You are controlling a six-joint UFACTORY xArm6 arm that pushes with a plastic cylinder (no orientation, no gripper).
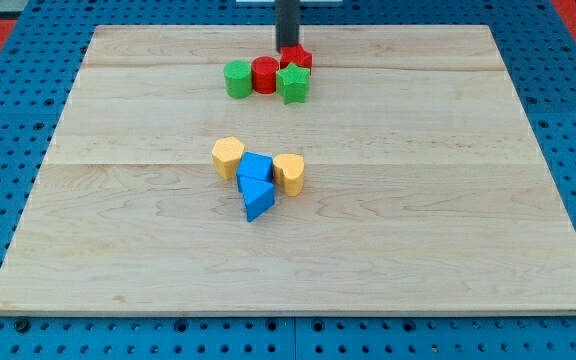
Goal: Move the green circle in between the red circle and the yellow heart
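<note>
The green circle point(238, 79) stands near the view's top, touching the left side of the red circle point(264, 74). A green star point(293, 84) sits right of the red circle, with a second red block point(298, 57) behind it. The yellow heart point(289, 173) lies near the board's middle, right of two blue blocks. My tip point(287, 48) is just behind the red blocks, at the view's top, touching or nearly touching the back red block.
A yellow hexagon-like block point(228, 157) sits left of a blue cube point(255, 168). A blue triangle point(258, 199) lies just below the cube. The wooden board point(448, 230) rests on a blue pegboard surface.
</note>
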